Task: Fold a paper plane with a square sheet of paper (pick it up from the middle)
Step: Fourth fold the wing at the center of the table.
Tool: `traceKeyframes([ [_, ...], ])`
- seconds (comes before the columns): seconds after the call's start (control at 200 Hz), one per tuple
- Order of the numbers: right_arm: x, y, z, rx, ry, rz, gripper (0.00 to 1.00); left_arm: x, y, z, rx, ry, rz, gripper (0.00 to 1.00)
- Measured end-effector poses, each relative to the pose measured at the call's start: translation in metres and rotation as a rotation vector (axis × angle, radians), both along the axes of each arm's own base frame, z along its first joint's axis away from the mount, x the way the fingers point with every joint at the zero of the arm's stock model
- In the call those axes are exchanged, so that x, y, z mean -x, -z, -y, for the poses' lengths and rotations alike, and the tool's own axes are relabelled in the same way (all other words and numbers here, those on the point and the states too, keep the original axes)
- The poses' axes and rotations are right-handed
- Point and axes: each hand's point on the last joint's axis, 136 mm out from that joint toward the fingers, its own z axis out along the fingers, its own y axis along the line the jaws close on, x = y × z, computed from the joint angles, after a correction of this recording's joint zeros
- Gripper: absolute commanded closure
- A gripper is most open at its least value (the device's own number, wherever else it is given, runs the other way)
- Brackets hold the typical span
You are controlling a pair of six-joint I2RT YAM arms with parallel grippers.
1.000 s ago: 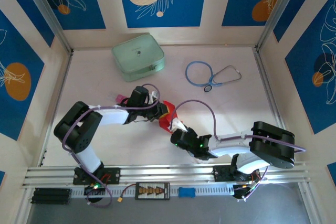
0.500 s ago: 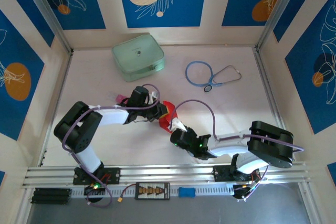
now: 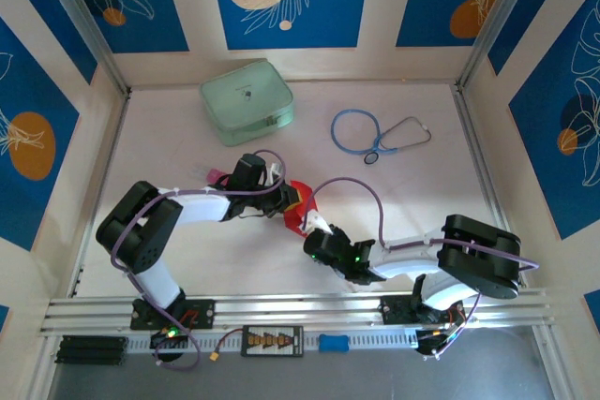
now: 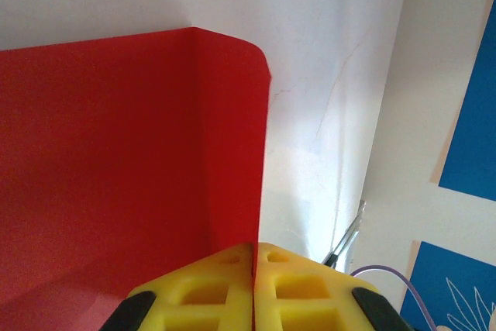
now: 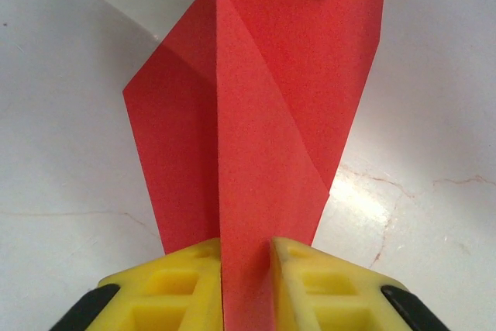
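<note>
Pale, faintly veined tabletop [image 3: 422,189], boxed in on three sides by cream walls [image 3: 380,7]. On those walls, blue panels [image 3: 309,7] with white leaf outlines and orange or cream discs. Up the far corners, slanting aluminium posts [image 3: 495,21]; across the near edge, aluminium rails [image 3: 281,309]. Gleams softly near the middle under even light.

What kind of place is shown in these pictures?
Probably a robot test booth: two robot arms bolted to an aluminium rail, and a white table boxed in by blue printed panels.
</note>
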Motion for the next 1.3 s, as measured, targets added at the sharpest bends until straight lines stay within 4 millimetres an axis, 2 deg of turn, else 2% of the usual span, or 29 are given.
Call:
traceKeyframes([
  [0.3, 0.001, 0.000, -0.001, -0.001, -0.006, -0.003, 0.82, 0.000, 0.000, 0.000, -0.002, 0.000, -0.001, 0.91],
  [0.445, 0.001, -0.002, -0.001, -0.008, -0.006, -0.002, 0.89, 0.000, 0.001, 0.000, -0.004, 0.000, -0.005, 0.91],
  [0.55, 0.001, -0.001, -0.002, -0.014, -0.010, -0.010, 0.86, 0.001, 0.001, -0.001, -0.006, 0.000, -0.008, 0.91],
  [0.635, 0.002, -0.002, -0.003, -0.020, -0.015, -0.015, 0.80, 0.001, 0.002, -0.001, -0.009, 0.000, -0.012, 0.91],
  [0.735, 0.003, -0.003, -0.004, -0.027, -0.020, -0.017, 0.76, 0.001, 0.002, -0.001, -0.011, 0.000, -0.014, 0.90],
  [0.91, 0.002, -0.009, -0.006, -0.043, -0.023, -0.008, 0.76, 0.002, 0.003, -0.001, -0.015, 0.001, -0.017, 0.90],
  [1.115, 0.002, -0.012, -0.006, -0.045, -0.027, -0.003, 0.80, 0.002, 0.003, -0.001, -0.017, 0.001, -0.020, 0.90],
  [1.3, 0.002, -0.011, -0.005, -0.039, -0.026, -0.005, 0.77, 0.002, 0.003, -0.002, -0.020, 0.001, -0.025, 0.89],
])
